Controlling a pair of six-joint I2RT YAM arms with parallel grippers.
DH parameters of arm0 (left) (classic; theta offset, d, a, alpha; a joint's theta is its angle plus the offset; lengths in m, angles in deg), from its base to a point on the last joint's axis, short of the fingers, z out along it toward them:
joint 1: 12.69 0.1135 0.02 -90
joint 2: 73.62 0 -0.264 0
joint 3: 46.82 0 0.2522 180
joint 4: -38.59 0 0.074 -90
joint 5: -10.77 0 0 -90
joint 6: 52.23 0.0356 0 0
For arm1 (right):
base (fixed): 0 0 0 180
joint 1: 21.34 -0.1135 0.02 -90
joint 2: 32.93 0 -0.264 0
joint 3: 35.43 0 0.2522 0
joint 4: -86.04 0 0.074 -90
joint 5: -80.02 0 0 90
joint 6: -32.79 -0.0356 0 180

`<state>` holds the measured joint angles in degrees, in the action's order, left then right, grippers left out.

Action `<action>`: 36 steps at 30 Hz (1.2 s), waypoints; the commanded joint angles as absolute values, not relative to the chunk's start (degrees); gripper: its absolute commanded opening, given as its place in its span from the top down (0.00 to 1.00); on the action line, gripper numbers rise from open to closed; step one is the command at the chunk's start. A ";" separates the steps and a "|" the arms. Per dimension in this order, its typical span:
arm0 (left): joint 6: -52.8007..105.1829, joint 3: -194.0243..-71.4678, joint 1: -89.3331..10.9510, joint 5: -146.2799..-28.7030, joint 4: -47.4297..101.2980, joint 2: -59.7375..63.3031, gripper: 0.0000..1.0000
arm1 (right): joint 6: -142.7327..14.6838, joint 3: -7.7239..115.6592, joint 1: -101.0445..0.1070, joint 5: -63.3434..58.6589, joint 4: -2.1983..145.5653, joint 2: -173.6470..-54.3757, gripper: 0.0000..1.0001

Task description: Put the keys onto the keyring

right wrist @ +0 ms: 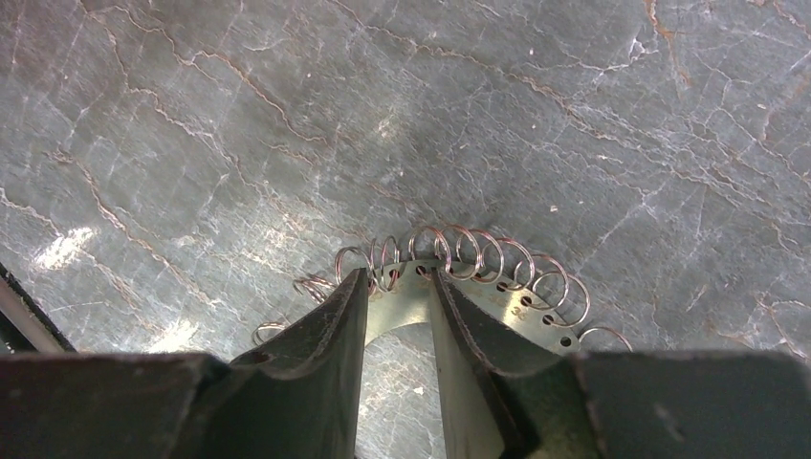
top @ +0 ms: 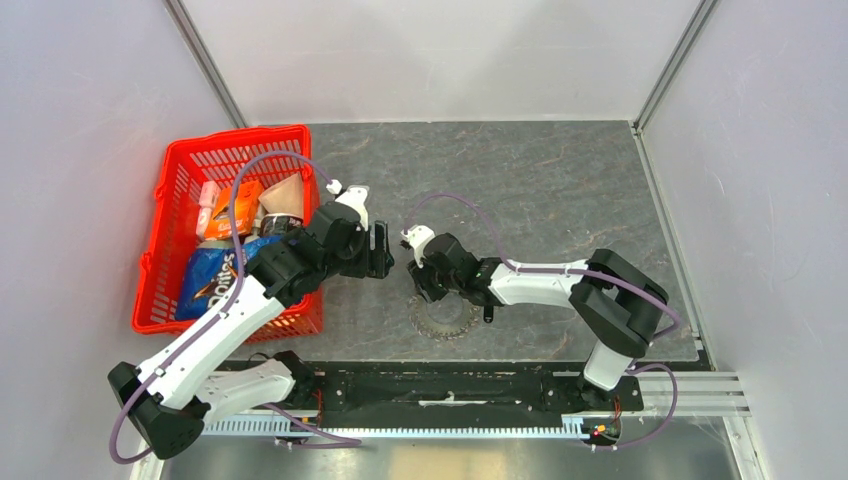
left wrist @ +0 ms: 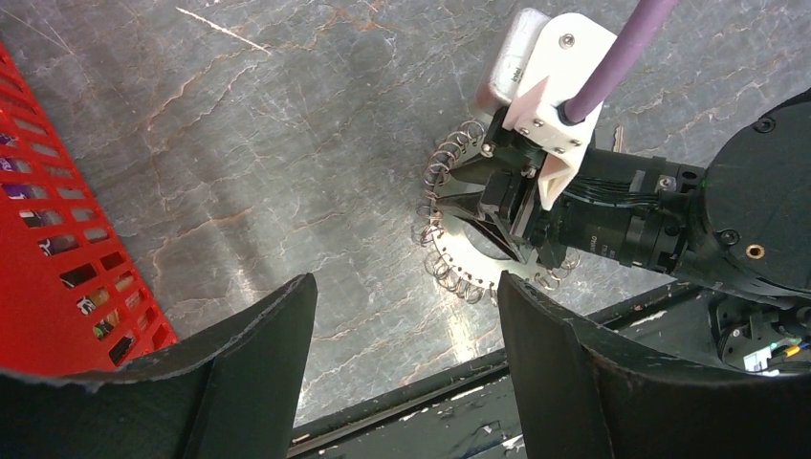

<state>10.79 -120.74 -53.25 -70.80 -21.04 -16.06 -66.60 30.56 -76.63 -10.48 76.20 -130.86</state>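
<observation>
The keyring (top: 445,320) lies flat on the grey slate table, a metal band with many small wire loops fanned around it. It also shows in the left wrist view (left wrist: 457,256) and in the right wrist view (right wrist: 512,292). My right gripper (top: 424,292) is low over the ring's left edge. Its jaws are a little apart, and both fingertips sit over the band (right wrist: 397,279); the band shows in the gap. My left gripper (top: 384,260) hovers open and empty just left of the right one, above the table (left wrist: 406,287). The small black-headed key lies just right of the ring.
A red basket (top: 160,200) full of snack packets stands at the left, close behind my left arm; its wall shows in the left wrist view (left wrist: 57,239). A black rail (top: 450,385) runs along the near table edge. White walls enclose the table.
</observation>
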 commanded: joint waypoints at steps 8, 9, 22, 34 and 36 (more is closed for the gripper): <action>13.25 -120.43 -52.68 -71.44 -19.08 -17.86 0.23 | -66.70 33.35 -76.98 -10.72 77.94 -132.60 0.66; 13.25 -120.35 -52.66 -71.41 -19.12 -17.97 0.23 | -66.69 33.44 -77.00 -10.63 77.83 -132.68 0.66; 13.35 -120.17 -52.51 -71.53 -19.14 -17.78 0.23 | -66.83 33.97 -77.30 -10.16 77.20 -133.91 0.69; 13.08 -120.25 -52.44 -71.70 -19.11 -17.73 0.23 | -66.67 34.04 -77.48 -10.16 75.96 -133.92 0.74; 13.08 -120.34 -52.42 -71.75 -19.11 -17.72 0.23 | -66.59 34.04 -77.48 -10.16 75.89 -133.92 0.75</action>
